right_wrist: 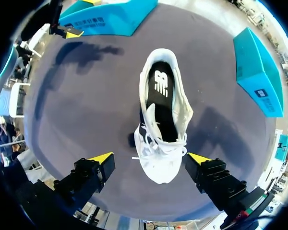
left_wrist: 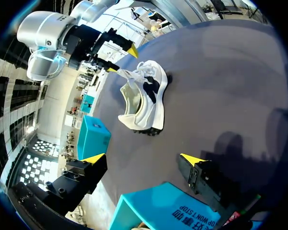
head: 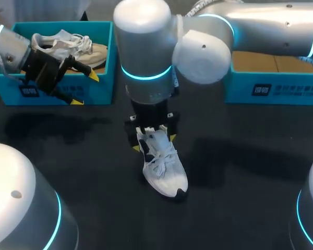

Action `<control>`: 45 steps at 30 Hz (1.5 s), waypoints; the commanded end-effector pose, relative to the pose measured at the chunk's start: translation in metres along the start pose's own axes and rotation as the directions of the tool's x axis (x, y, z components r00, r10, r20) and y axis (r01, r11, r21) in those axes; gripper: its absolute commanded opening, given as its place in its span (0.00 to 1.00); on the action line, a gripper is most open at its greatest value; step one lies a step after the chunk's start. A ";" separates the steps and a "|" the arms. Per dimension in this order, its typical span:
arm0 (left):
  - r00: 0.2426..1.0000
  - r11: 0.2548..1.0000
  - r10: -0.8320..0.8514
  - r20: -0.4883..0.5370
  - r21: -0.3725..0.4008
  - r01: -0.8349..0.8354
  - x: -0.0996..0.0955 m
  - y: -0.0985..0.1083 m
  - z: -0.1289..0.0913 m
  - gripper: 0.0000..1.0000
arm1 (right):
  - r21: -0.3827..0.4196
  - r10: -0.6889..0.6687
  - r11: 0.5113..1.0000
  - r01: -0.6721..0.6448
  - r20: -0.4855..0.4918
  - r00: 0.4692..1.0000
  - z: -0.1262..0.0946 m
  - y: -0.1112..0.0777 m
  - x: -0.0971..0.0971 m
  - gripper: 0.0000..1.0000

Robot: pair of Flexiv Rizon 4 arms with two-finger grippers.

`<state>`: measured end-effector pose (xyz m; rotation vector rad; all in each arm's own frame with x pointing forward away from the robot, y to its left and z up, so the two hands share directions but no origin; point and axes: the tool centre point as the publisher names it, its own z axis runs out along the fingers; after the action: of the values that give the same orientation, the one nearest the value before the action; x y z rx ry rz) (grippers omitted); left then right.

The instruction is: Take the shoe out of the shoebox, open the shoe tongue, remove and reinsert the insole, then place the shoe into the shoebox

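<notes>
A white lace-up shoe [head: 166, 169] lies on the black table near the middle, its black insole [right_wrist: 159, 91] showing through the opening. My right gripper [head: 154, 143] hangs just over its laced front end, open, with one yellow tip on each side of the shoe [right_wrist: 163, 129]; I see no contact. From the left wrist view that gripper [left_wrist: 121, 59] sits at the far end of the shoe [left_wrist: 144, 103]. My left gripper [head: 85, 88] is open and empty above the front wall of the left teal shoebox [head: 57, 94]. In its own view the left gripper [left_wrist: 143, 158] holds nothing.
The left shoebox holds a second, beige-and-white shoe [head: 75, 47]. Another teal shoebox [head: 271, 86] with brown cardboard inside stands at the back right. My right arm's big joint [head: 146, 47] hangs over the table's middle back.
</notes>
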<state>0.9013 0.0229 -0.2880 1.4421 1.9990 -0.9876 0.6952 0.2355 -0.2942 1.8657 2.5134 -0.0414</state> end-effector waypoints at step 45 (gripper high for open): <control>1.000 1.000 0.000 -0.003 -0.003 0.000 0.000 -0.001 0.000 1.00 | -0.067 0.003 0.998 0.003 0.090 0.996 0.007 0.023 -0.014 0.27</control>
<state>0.9013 0.0229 -0.2880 1.4421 1.9990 -0.9876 0.7283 0.2266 -0.3090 1.8077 2.4468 -0.0317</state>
